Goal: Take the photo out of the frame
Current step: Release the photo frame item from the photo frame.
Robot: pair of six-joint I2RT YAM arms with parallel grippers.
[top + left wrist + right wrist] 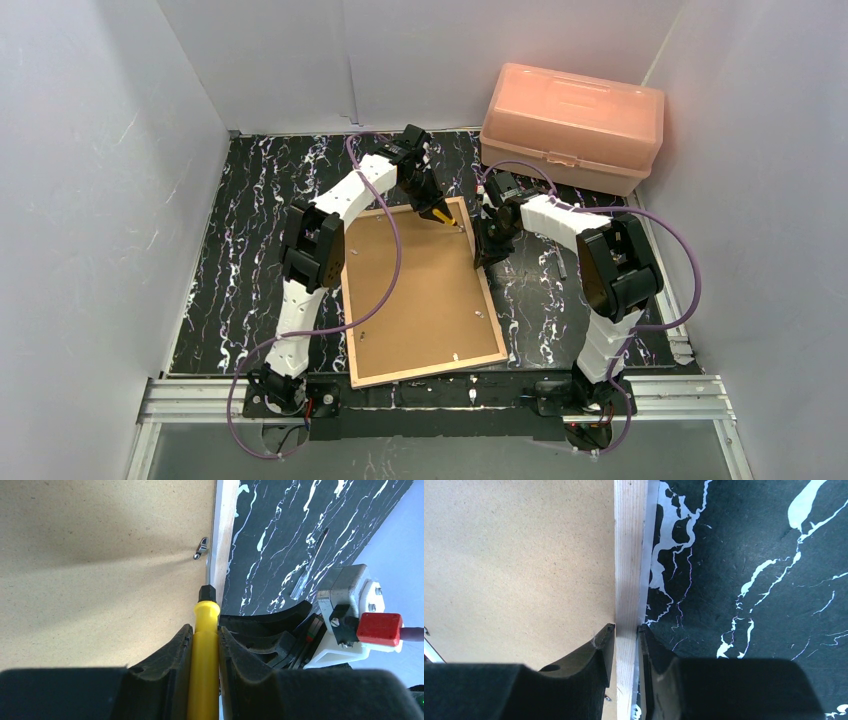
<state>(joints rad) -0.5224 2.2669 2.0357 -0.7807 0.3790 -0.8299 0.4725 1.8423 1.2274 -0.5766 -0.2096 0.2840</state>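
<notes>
The frame (pixel 493 322) lies face down on the table, its light wood edge round a plain brown backing board (pixel 420 300). The photo is hidden under the board. My left gripper (pixel 437 212) is shut on a yellow-handled screwdriver (pixel 205 645); its thin metal shaft runs along the board's edge, beside a small metal tab (pixel 201 548). My right gripper (pixel 483 252) is shut on the frame's right wood edge (pixel 629 570), one finger on the board side, the other on the table side.
A pink plastic box (pixel 572 125) stands at the back right. A thin clear-handled tool (pixel 307 565) lies on the black marbled table (pixel 250 240) to the right of the frame. White walls close in on the left, back and right.
</notes>
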